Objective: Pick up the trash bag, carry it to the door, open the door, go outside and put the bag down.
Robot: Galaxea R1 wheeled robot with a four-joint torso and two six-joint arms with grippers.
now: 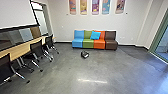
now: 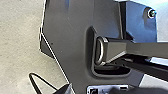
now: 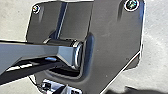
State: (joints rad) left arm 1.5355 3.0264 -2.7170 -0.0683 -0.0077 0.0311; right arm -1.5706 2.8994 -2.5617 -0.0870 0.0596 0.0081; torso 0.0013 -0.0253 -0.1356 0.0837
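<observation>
A small black bag-like bundle [image 1: 85,54], which looks like the trash bag, lies on the grey floor in front of the sofa in the head view. It has a few pale patches on it. On the right edge of the head view is a glass door or window [image 1: 162,40] with a green frame; which of the two it is, I cannot tell. Both wrist views look down on the robot's own dark plate and jointed bar, and how my grippers stand cannot be made out.
A sofa [image 1: 100,44] in blue, green, orange and brown stands against the back wall, a blue cushion [image 1: 95,35] on it. Along the left runs a wooden table [image 1: 15,51] with black wheeled chairs [image 1: 37,49] beside it.
</observation>
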